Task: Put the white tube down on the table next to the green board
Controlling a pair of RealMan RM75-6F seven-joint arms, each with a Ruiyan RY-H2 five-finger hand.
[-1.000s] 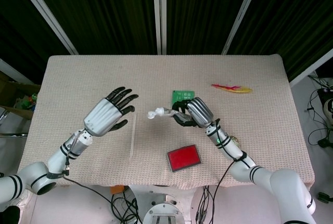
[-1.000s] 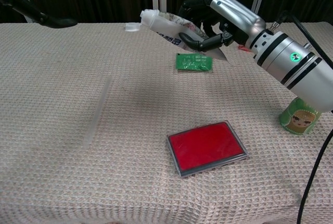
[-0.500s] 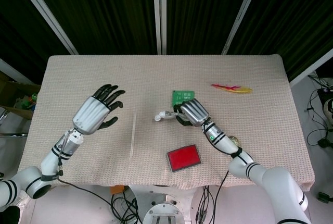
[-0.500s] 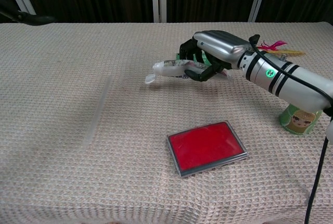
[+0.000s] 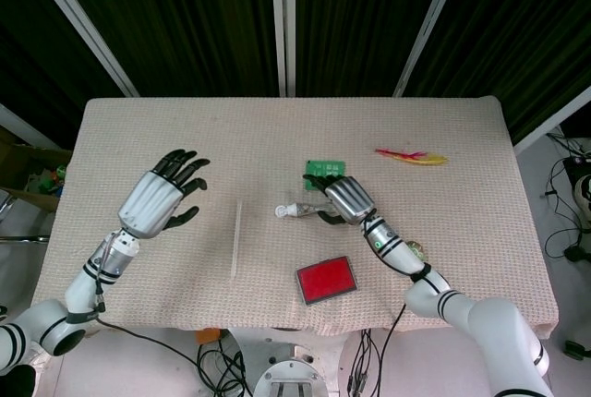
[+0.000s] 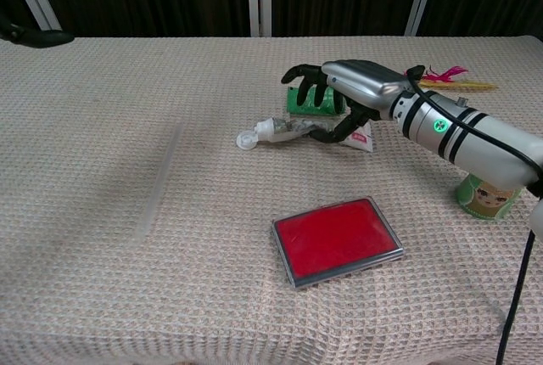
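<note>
Lying flat on the bench (image 6: 102, 297) now instead of hanging in the air, the white tube (image 6: 293, 128) rests just in front of the green board (image 6: 316, 101), so the placing looks nearly done and only drawing the hand away seems left. The right hand (image 6: 352, 85) has come down low, palm over the tube's tail, fingers (image 6: 299, 72) opened wide to let it go. The left hand (image 5: 159, 198) hovers well apart, fingers spread, holding nothing.
</note>
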